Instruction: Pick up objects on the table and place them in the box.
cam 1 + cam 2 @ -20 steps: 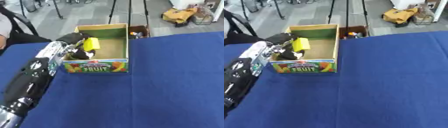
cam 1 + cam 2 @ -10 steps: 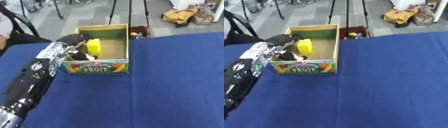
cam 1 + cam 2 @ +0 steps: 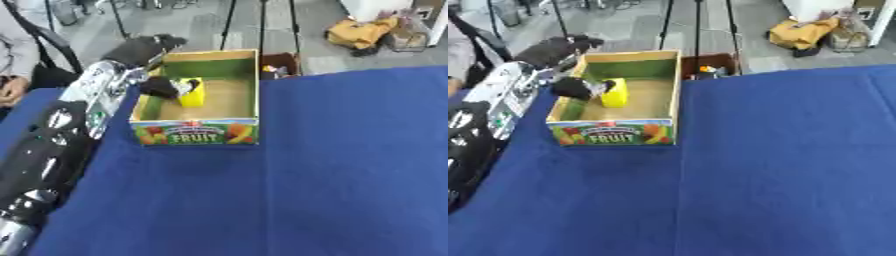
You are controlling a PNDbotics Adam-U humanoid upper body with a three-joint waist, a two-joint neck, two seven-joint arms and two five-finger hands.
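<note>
A cardboard box point(image 3: 198, 133) with a fruit print on its front stands on the blue table point(image 3: 332, 165) at the far left. A yellow block point(image 3: 192, 93) stands inside it near the left wall. My left arm comes up along the table's left side. My left hand point(image 3: 143, 48) is spread open above the box's far left corner, and its black thumb point(image 3: 161, 87) lies inside the box beside the yellow block. I cannot tell if the thumb touches the block. My right hand shows in no view.
A small brown carton point(image 3: 707, 68) with small items sits just behind the box's far right corner. A person sits past the table's far left edge point(image 3: 12, 60). A yellow bag point(image 3: 359, 33) lies on the floor beyond. The blue cloth stretches right and forward of the box.
The yellow block has gone from between the fingers down into the box. The hand's fingers have lifted and spread toward the far left corner.
</note>
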